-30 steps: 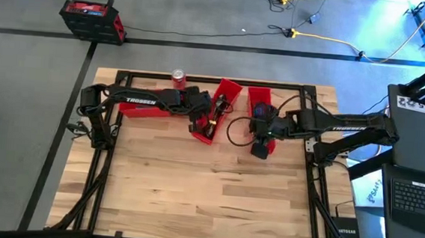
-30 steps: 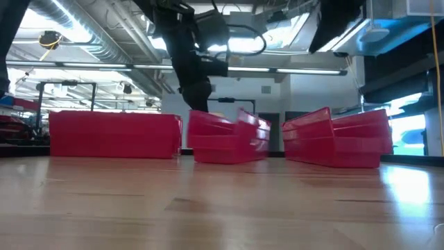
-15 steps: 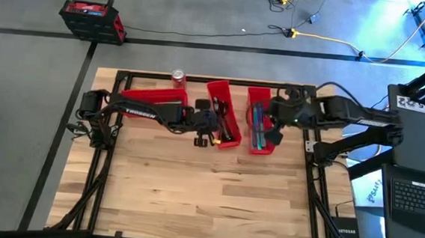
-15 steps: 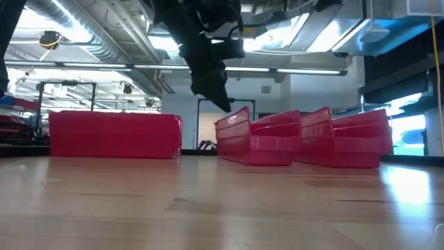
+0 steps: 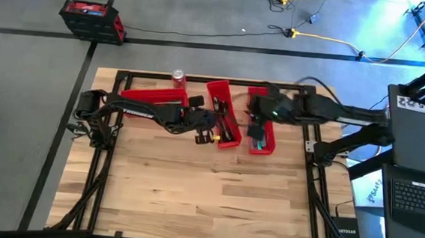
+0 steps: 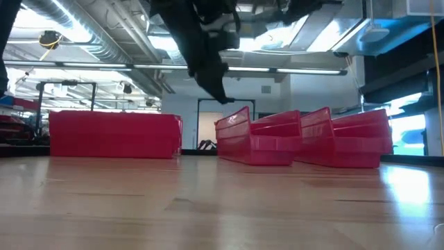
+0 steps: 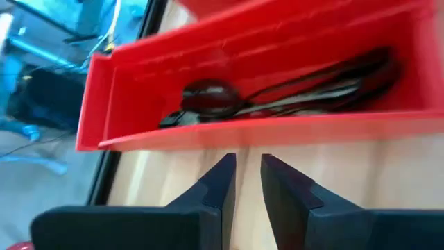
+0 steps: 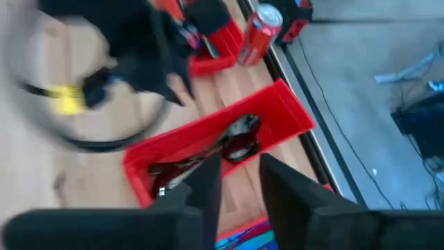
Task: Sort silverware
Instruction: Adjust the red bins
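Three long red bins stand at the table's far side. The middle bin [image 5: 226,114] holds dark spoons [image 7: 208,97]. The right bin [image 5: 262,134] holds blue-teal silverware [image 8: 243,239]. The left bin [image 5: 154,98] lies crosswise. My left gripper [image 7: 248,173] hangs just left of the middle bin's long wall, above rim height [image 6: 220,97]; a narrow gap shows between its fingers, with nothing in it. My right gripper [image 8: 239,180] hovers open and empty over the right bin [image 5: 253,126], pointing toward the middle bin [image 8: 222,142].
A red soda can [image 5: 178,76] stands at the far edge behind the left bin. The black frame rails [image 5: 125,75] run round the table. The near half of the wooden tabletop [image 5: 207,194] is bare wood.
The middle bin's near end has swung toward the table's right edge, and the bin now lies slightly slanted beside the right bin. My left gripper has gone right along with it. My right gripper has risen from the right bin's near end and gone toward the far edge.
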`<state>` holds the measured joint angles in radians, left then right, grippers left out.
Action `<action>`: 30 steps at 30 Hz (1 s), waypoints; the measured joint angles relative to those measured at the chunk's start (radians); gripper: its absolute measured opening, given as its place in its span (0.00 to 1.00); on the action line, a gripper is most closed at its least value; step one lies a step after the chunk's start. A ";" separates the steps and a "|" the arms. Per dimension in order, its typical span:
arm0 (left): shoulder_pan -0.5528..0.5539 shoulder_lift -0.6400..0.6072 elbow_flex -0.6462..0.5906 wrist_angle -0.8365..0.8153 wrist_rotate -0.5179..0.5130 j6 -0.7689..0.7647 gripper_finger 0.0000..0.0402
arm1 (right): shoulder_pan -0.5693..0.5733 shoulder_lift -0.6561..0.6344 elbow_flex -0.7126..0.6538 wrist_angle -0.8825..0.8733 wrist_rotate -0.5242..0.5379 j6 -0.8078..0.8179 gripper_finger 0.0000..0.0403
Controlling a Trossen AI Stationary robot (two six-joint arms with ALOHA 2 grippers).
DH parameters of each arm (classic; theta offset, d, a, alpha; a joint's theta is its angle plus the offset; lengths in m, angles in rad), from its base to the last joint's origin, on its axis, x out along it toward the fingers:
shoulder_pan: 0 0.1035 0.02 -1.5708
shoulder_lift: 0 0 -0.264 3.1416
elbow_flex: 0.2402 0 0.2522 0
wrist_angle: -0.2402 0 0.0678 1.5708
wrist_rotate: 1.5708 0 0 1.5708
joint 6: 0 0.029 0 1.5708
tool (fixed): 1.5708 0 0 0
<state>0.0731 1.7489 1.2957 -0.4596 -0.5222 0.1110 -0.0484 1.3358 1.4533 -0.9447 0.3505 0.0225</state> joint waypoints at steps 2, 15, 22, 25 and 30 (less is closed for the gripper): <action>0.006 -0.014 0.002 0.013 0.016 0.000 0.14 | -0.047 0.042 0.020 -0.009 -0.003 -0.010 0.32; 0.021 -0.285 -0.284 0.353 0.242 0.030 0.14 | -0.255 0.226 0.022 0.025 -0.237 0.159 0.56; 0.053 -0.484 -0.538 0.637 0.446 -0.051 0.14 | -0.254 0.335 0.023 0.089 -0.243 0.180 0.56; 0.054 -0.500 -0.581 0.656 0.444 -0.100 0.14 | -0.256 0.389 0.023 0.088 -0.200 0.184 0.56; 0.043 -0.492 -0.592 0.659 0.446 -0.119 0.14 | -0.267 0.455 0.023 0.117 -0.115 0.235 0.56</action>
<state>0.1160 1.2565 0.7033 0.1990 -0.0765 -0.0078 -0.3154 1.7910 1.4761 -0.8279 0.2355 0.2577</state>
